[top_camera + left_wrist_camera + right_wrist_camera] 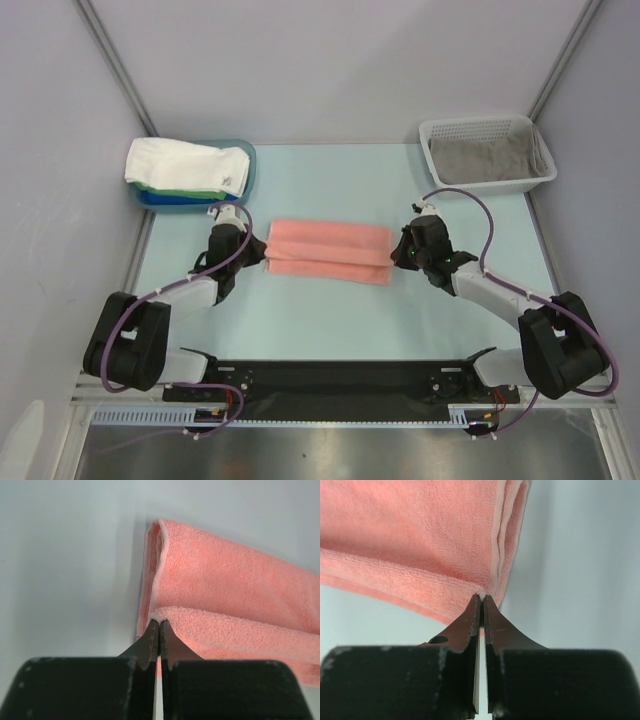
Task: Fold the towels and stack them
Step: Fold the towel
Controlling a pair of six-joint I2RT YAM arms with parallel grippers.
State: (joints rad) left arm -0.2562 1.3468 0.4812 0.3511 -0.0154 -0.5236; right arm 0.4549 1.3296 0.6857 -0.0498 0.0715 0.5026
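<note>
A salmon pink towel (328, 251) lies in the middle of the table, folded into a long strip with a second fold lying over its near half. My left gripper (256, 247) is shut on the towel's near left corner (159, 616). My right gripper (398, 254) is shut on the near right corner (482, 595). Folded white, green and blue towels (190, 168) are stacked in the blue tray (250, 160) at the back left. A grey towel (480, 158) lies crumpled in the white basket (540, 176) at the back right.
The tray sits just behind my left arm (190, 290) and the basket behind my right arm (500, 295). Grey walls close in the table at the back and both sides.
</note>
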